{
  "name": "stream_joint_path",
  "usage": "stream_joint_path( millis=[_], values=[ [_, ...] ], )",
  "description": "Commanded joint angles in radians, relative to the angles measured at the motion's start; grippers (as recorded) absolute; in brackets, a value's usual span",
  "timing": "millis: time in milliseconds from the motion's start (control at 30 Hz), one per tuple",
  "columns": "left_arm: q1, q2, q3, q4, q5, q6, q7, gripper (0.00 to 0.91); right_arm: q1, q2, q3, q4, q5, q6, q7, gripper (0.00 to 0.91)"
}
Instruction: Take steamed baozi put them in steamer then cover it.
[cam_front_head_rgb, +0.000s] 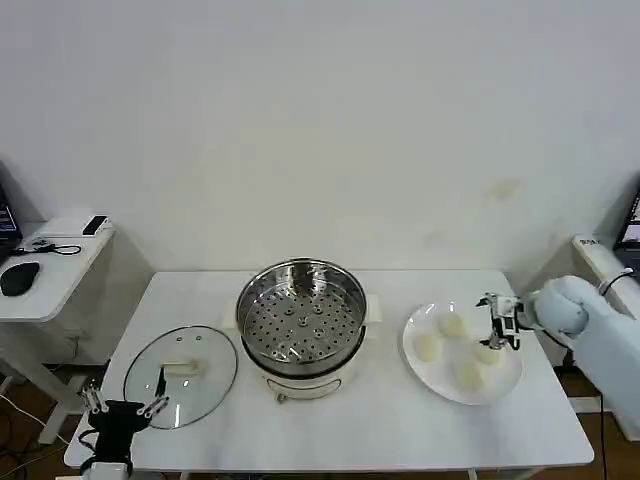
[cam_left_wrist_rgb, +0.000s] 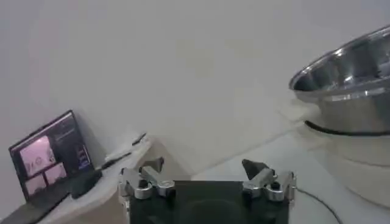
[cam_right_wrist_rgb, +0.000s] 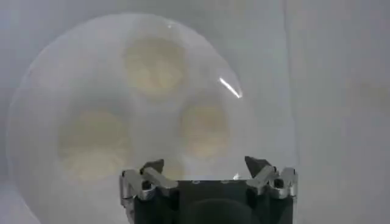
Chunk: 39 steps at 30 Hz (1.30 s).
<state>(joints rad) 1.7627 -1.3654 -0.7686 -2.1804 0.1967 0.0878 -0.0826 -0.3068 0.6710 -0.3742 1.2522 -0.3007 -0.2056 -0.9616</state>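
Observation:
Several creamy-white baozi (cam_front_head_rgb: 452, 323) lie on a white plate (cam_front_head_rgb: 420, 368) at the table's right. My right gripper (cam_front_head_rgb: 498, 334) hovers open just above the plate's right side, over one baozi (cam_front_head_rgb: 487, 353). In the right wrist view this gripper (cam_right_wrist_rgb: 204, 164) is open and holds nothing, with four baozi (cam_right_wrist_rgb: 206, 128) on the plate (cam_right_wrist_rgb: 36, 91) below it. The shiny steamer (cam_front_head_rgb: 300, 318) stands uncovered at the table's centre, its perforated tray bare. The glass cover (cam_front_head_rgb: 180, 375) lies flat to its left. My left gripper (cam_front_head_rgb: 125, 405) waits open at the front left edge, facing the back wall.
A white side table (cam_front_head_rgb: 45, 275) with a mouse and small devices stands to the left. A laptop (cam_left_wrist_rgb: 52, 152) shows in the left wrist view. The white wall runs close behind the table. Bare tabletop lies in front of the steamer.

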Motion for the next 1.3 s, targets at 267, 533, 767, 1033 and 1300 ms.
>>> stream_joint_path(
  millis=[267,533,767,1033,1300],
  values=[
    [0.005,-0.003,-0.007,0.008,0.005,-0.008,-0.003,0.907,0.135,0.113,-0.167,-0.174,-0.003,0.006,-0.026,0.907],
    [0.011,-0.005,-0.02,0.015,0.005,-0.015,-0.009,0.907,0.138,0.149,-0.166,-0.222,-0.024,0.007,-0.003,0.907],
    [0.007,-0.008,-0.02,0.025,0.008,-0.019,-0.01,0.907,0.149,0.191,-0.162,-0.285,-0.036,0.01,0.015,0.887],
    [0.006,-0.009,-0.018,0.036,0.01,-0.02,-0.012,0.907,0.145,0.208,-0.163,-0.312,-0.06,0.01,0.008,0.705],
    [0.008,-0.01,-0.016,0.038,0.011,-0.025,-0.016,0.907,0.141,0.207,-0.159,-0.307,-0.055,0.014,0.005,0.615]
  ],
)
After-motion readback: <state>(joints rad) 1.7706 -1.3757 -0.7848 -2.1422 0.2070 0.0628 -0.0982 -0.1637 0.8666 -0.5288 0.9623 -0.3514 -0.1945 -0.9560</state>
